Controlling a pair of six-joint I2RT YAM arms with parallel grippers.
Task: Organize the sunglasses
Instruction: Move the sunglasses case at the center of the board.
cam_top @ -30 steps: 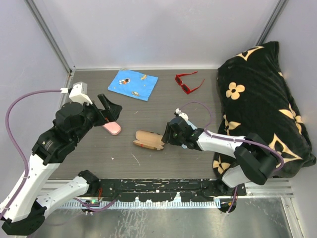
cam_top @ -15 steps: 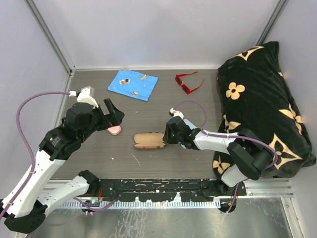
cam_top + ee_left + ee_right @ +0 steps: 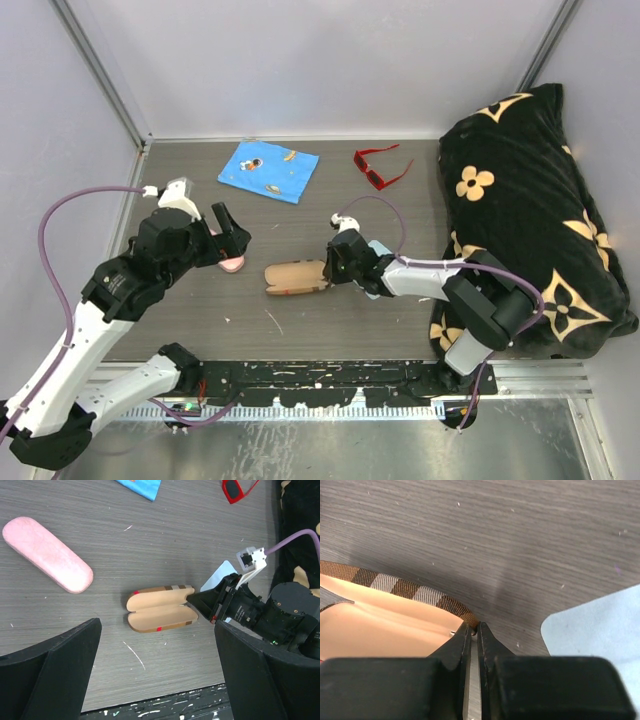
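The red sunglasses [image 3: 382, 167] lie at the back of the table, also at the top of the left wrist view [image 3: 239, 489]. The dark brown sunglasses are out of view. The slim brown-and-black glasses case [image 3: 296, 277] lies open at mid-table, its tan lining up [image 3: 160, 609]. My right gripper [image 3: 328, 271] is shut on the case's right rim [image 3: 474, 627]. My left gripper [image 3: 226, 238] is open and empty, above the table over the pink oval case [image 3: 232, 263], which also shows in the left wrist view [image 3: 47, 554].
A blue patterned cloth [image 3: 268, 170] lies at the back left. A pale blue cloth [image 3: 600, 630] lies under the right arm. A large black cushion with tan flowers [image 3: 530, 210] fills the right side. Grey walls close the back and sides.
My right gripper has moved left with the brown case's rim, shifting and turning the case slightly. My left gripper has moved down, over the pink case.
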